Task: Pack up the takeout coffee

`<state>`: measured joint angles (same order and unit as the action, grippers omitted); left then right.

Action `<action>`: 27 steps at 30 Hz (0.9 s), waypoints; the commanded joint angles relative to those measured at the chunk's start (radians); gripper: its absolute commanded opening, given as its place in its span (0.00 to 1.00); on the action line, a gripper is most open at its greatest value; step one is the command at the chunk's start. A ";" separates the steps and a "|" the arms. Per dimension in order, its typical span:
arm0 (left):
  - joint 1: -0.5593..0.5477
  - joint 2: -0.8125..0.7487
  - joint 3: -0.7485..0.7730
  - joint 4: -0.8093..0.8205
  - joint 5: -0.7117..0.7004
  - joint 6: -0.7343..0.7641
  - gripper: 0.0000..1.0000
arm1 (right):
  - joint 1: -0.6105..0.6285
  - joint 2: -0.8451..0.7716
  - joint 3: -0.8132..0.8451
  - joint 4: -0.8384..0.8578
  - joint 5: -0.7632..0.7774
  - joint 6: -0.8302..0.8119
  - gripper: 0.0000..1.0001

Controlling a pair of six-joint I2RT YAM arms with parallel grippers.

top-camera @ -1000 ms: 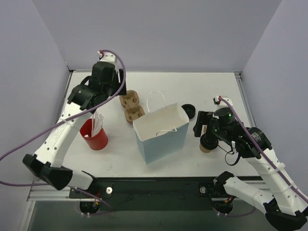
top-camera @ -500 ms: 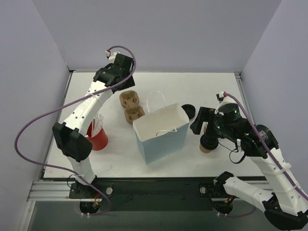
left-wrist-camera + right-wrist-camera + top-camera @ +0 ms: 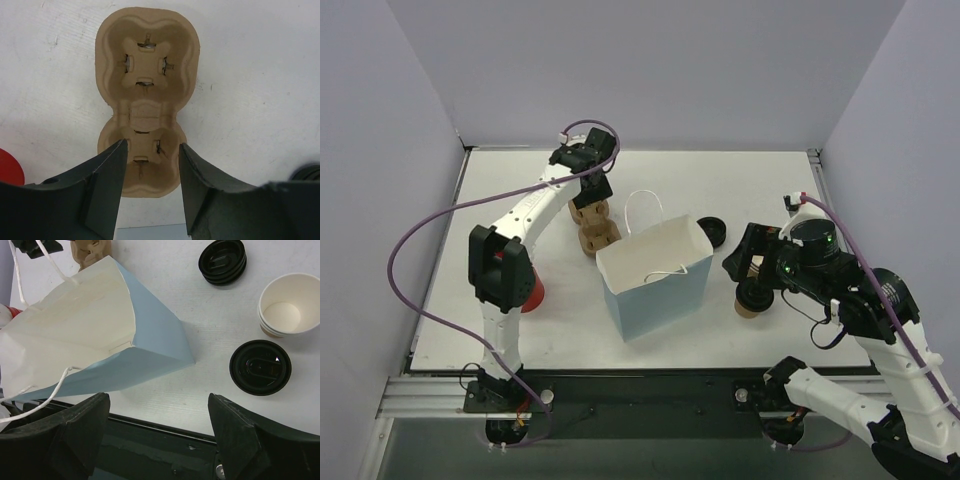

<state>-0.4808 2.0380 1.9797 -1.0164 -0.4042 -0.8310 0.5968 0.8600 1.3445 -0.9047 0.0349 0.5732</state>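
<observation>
The tan pulp tray (image 3: pixel 592 222) lies left of the light blue bag (image 3: pixel 655 278). My left gripper (image 3: pixel 590 190) is half open and hovers just above the tray; in the left wrist view its jaws (image 3: pixel 152 146) straddle the tray's (image 3: pixel 145 65) near cell. The red cup (image 3: pixel 528 295) stands at the left, partly behind my left arm, and its edge shows in the left wrist view (image 3: pixel 10 167). My right gripper (image 3: pixel 752 262) is wide open and empty (image 3: pixel 159 400). Under it stand a black-lidded cup (image 3: pixel 260 367) and an open kraft cup (image 3: pixel 284 305).
A stack of black lids (image 3: pixel 222 261) lies right of the bag's mouth, also in the top view (image 3: pixel 712 230). The bag (image 3: pixel 90 330) stands open with white handles up. Grey walls close in left, right and back. The table's front edge (image 3: pixel 165 420) is near my right gripper.
My left arm has moved down and slightly to the right, ending over the pulp tray. My right gripper has shifted slightly to the right and stays open.
</observation>
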 commanded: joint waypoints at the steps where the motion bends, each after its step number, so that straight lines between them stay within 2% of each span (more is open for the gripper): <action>1: 0.008 0.043 0.024 -0.017 -0.016 -0.022 0.55 | 0.006 -0.004 0.044 -0.034 0.002 0.042 0.80; 9: 0.016 0.109 0.039 -0.016 -0.018 -0.026 0.56 | 0.006 0.025 0.051 -0.051 0.054 0.036 0.80; 27: 0.031 0.133 -0.038 0.039 0.031 0.003 0.59 | 0.006 0.131 0.091 -0.042 0.060 0.020 0.80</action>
<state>-0.4500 2.1590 1.9556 -1.0023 -0.3870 -0.8307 0.5972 0.9852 1.4090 -0.9321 0.0750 0.6014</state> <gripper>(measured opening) 0.590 0.801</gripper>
